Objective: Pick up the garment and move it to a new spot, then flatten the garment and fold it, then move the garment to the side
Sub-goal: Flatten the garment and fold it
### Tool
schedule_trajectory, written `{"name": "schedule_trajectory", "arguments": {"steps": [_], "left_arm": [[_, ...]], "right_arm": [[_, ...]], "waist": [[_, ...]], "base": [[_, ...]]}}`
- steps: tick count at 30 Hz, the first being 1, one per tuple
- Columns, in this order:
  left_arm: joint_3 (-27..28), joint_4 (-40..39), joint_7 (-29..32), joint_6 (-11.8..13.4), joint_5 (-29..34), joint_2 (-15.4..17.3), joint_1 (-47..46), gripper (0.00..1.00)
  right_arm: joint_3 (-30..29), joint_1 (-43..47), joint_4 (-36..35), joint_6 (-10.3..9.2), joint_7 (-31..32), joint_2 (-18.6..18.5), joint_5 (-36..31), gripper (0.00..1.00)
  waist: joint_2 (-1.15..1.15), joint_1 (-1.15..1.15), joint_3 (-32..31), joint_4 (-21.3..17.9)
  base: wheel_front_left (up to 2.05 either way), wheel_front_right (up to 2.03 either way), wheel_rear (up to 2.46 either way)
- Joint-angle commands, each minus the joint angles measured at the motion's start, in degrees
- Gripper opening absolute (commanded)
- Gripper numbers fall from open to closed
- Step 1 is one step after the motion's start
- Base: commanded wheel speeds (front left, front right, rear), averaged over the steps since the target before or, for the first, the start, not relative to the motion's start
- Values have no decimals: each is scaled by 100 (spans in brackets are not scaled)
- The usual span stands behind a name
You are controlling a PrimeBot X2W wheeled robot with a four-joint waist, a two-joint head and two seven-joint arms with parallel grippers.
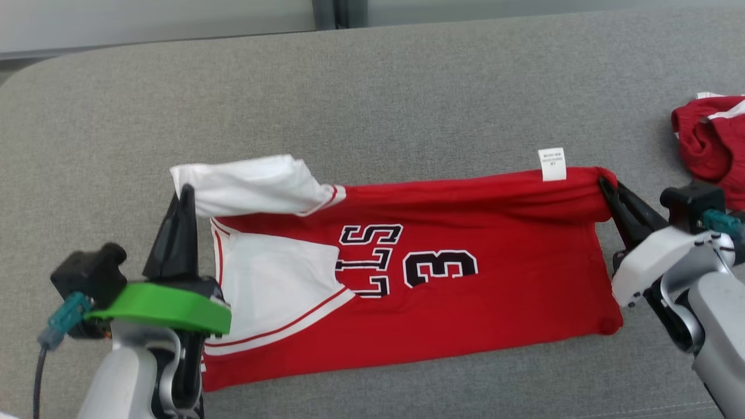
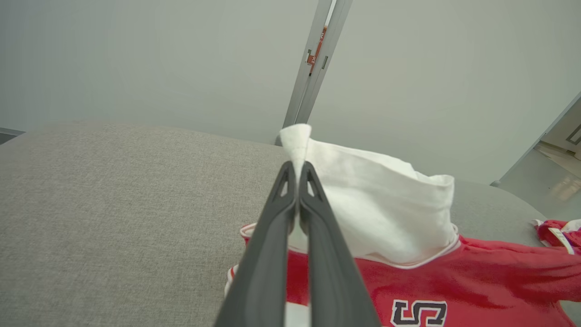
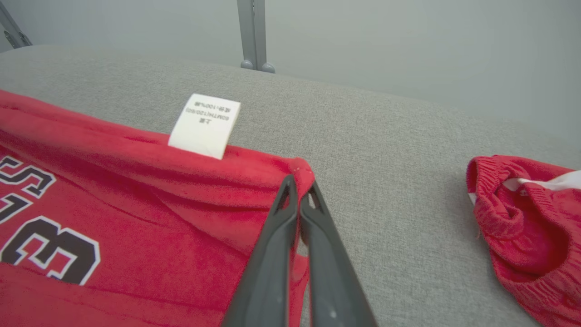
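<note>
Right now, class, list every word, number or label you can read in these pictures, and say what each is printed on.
"3": large black white-edged numeral on the red jersey.
"S" and two letters like "L": beside it, turned sideways; rest hidden under the white fold.
The white tag on the jersey's edge: print upside down, too small to read.
The orange sticker on the grey post: too blurred to read.
</note>
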Motion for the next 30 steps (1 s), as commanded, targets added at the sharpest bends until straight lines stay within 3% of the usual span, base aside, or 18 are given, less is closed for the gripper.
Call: {"name": "schedule_trajectory", "arguments": {"steps": [1, 11, 20, 21, 22, 23, 24, 25, 26, 30], "left_arm": [[12, -98, -37, 55, -65, -10, 254, 0], [-16, -9, -213, 205, -263, -242, 1245, 0], [-96, 496, -390, 150, -235, -315, 1409, 0], [-111, 514, -399, 128, -240, -314, 1456, 0], [-127, 522, -403, 99, -270, -329, 1499, 0], [-146, 513, -417, 83, -286, -340, 1545, 12], [-159, 492, -418, 59, -296, -343, 1590, 44], [-172, 453, -442, 36, -323, -359, 1643, 93], [-171, 421, -457, 17, -341, -377, 1690, 100], [-75, 185, -529, 27, -419, -396, 1881, 100]], "right_arm": [[-153, 264, -149, -5, -8, 58, -100, 0], [-1238, 1654, -1169, -5, 337, 788, -619, 0], [-1605, 1999, -1221, -5, 364, 1127, -977, 0], [-1667, 2049, -1221, -5, 329, 1181, -994, 19], [-1725, 2092, -1222, -5, 305, 1225, -997, 45], [-1776, 2154, -1226, -4, 286, 1254, -1011, 87], [-1806, 2207, -1239, -5, 270, 1273, -1038, 100], [-1886, 2273, -1268, -5, 233, 1321, -1053, 100], [-1926, 2330, -1292, -4, 212, 1351, -1057, 100], [-2159, 2641, -1476, -4, 184, 1463, -1060, 100]], "waist": [[0, 0, -193, -46], [0, 0, -310, -34], [0, 0, -329, -17], [0, 0, -339, -11], [0, 0, -347, -4], [0, 0, -357, 8], [0, 0, -364, 18], [0, 0, -372, 29], [0, 0, -380, 41], [0, 0, -414, 93]], "base": [[0, 0, 0], [0, 0, 0], [0, 0, 0], [0, 0, 0], [0, 0, 0], [0, 0, 0], [0, 0, 0], [0, 0, 0], [0, 0, 0], [0, 0, 0]]}}
